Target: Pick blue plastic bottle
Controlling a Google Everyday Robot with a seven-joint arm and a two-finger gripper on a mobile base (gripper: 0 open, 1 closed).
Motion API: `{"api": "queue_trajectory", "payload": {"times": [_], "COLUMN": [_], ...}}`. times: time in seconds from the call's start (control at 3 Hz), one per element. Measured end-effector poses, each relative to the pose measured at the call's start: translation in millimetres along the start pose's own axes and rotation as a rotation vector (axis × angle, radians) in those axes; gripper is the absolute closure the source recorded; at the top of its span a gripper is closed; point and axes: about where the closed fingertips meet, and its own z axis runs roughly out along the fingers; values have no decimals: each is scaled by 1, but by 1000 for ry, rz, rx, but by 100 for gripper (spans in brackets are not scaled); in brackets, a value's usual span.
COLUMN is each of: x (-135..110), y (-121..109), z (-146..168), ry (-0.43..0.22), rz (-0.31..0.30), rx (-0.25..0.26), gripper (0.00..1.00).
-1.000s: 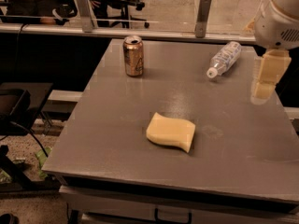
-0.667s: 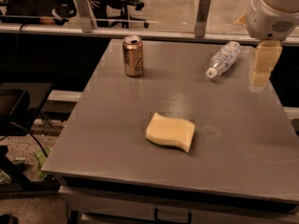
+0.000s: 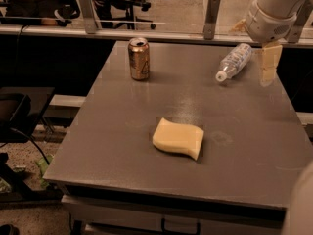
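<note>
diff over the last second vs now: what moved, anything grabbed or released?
The gripper moved leftward in the image and toward the table's far edge, closing on the blue plastic bottle with the white cap. It now hangs just beside it, with no contact visible. Nothing was grabbed or released. Unchanged: the bottle lying on its side, the upright bronze metal can and the yellow sponge on the grey table.

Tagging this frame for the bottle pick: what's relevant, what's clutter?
Job: blue plastic bottle, on its side, far right of the table; claw, just right of it.
Lying about: bronze can, upright, far left; yellow sponge, mid-table.
</note>
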Motion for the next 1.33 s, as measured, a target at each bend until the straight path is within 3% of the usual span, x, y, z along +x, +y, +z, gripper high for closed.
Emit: {"api": "queue_trajectory", "payload": {"times": [0.33, 1.33], "x": [12, 46], "y": [-15, -55], "z": [23, 80], "ry": [-4, 108], "rz": [-116, -389], "rx": [-19, -91], "gripper": [0, 0]}}
